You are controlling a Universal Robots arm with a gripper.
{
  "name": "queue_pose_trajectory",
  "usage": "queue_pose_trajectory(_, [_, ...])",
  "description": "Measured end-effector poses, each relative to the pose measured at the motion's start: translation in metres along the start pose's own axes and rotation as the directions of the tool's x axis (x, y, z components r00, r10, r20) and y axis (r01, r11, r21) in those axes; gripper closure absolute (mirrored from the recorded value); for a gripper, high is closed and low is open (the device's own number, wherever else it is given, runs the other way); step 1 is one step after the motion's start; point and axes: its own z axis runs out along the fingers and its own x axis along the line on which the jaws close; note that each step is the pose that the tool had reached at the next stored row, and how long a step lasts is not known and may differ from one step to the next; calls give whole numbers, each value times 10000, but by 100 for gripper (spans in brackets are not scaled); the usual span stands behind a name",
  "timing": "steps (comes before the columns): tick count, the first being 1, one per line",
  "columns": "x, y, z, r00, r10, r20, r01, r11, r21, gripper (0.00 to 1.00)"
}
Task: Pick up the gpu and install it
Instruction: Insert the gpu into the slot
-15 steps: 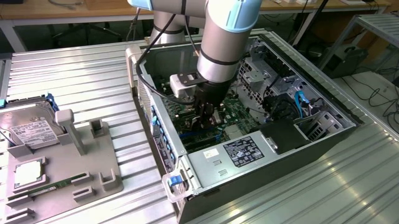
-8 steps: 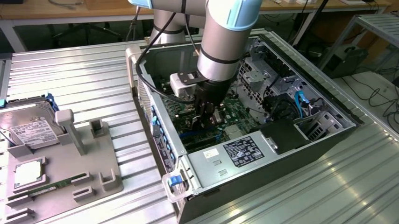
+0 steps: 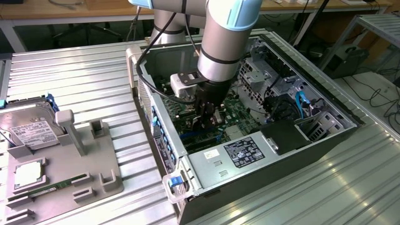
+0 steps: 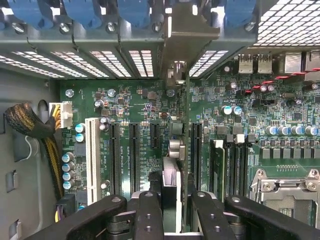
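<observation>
The gripper (image 4: 170, 212) reaches deep inside the open computer case (image 3: 206, 165), its fingers (image 4: 148, 215) pinching the gpu (image 4: 171, 192) edge-on — apparently right over a motherboard (image 4: 135, 107) slot. The hard drive (image 3: 28, 126) lies well apart on the exterior view's left.

Tool inside the open computer case
The tool (image 3: 206, 123) held the gpu (image 4: 170, 192) edge-down over the motherboard (image 4: 140, 115); the hard drive (image 3: 28, 129) lay on the bench (image 3: 81, 75), at the exterior view's left

Silver-grey tubular arm (image 3: 220, 42), light-blue joint caps, black cable, seemingly black screw-studded pincer (image 4: 170, 212).
</observation>
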Motion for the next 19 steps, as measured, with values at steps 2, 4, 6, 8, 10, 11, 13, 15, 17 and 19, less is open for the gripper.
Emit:
queue_pose_trajectory(2, [-4, 0, 1, 10000, -77, -2, 77, 10000, 0, 72])
queue_pose_trajectory(4, [-10, 0, 3, 9999, -153, -4, 153, 9999, 0, 72])
queue_pose_trajectory(6, [-20, 0, 6, 9997, -243, -6, 243, 9997, 1, 72])
queue_pose_trajectory(8, [-23, -1, 10, 9997, -251, -5, 251, 9997, 1, 72])
queue_pose_trajectory(10, [-25, 0, 16, 9997, -250, -8, 250, 9997, 0, 72])
queue_pose_trajectory(11, [-26, 0, 20, 9997, -250, -8, 250, 9997, -1, 72])
queue_pose_trajectory(13, [-27, 0, 34, 9997, -250, 0, 250, 9997, 0, 72])
queue_pose_trajectory(15, [-28, 0, 53, 9997, -250, -1, 250, 9997, -5, 72])
queue_pose_trajectory(17, [-30, -1, 75, 9997, -250, 9, 250, 9997, -2, 72])
queue_pose_trajectory(19, [-30, -1, 90, 9997, -250, 16, 250, 9997, -1, 72])
